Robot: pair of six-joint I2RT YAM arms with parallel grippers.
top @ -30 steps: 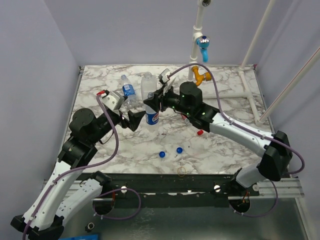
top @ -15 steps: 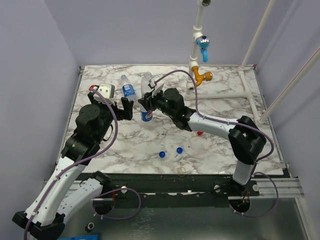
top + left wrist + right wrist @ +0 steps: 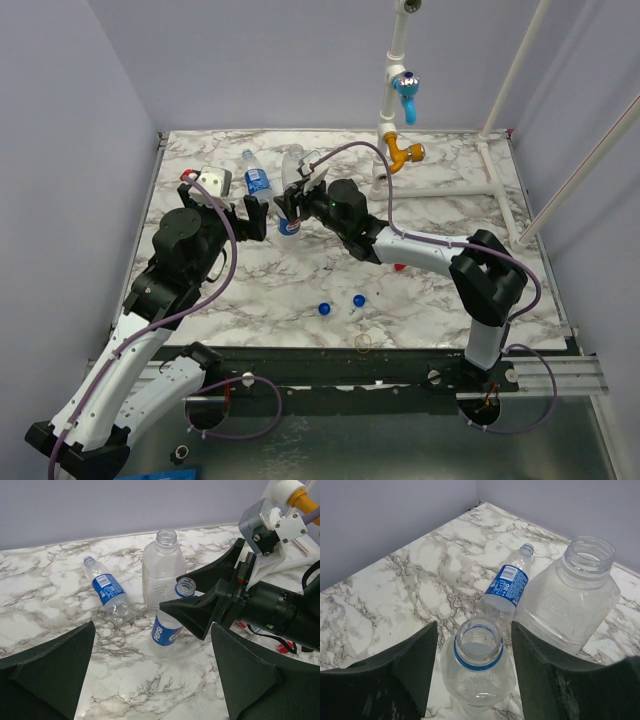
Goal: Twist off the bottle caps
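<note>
- The right gripper is set astride the upright bottle, one finger on each side of its shoulder. The jaws stand well apart, but it cannot be told whether the plastic is being pressed or merely flanked.
- The left gripper is spread wide and nothing is held in it.
- The upright bottle stands on the bench with its long axis vertical and its mouth pointing up. The mouth is seen open, with only a blue ring left on the neck.
- From the left gripper this bottle lies ahead and a little to the right. The right arm is judged far the nearer, being already around it.
- A second blue-labelled bottle lies flat on the bench, its long axis along the surface and its neck turned toward the far wall. It is near the left gripper, ahead and to the left. No cap can be made out on it.
- A wider label-less bottle stands just behind, also open.
- Two blue caps lie loose near the front edge, well apart from both grippers. A red cap lies beside the right arm.
- No cap is judged left to turn on these bottles.
</note>
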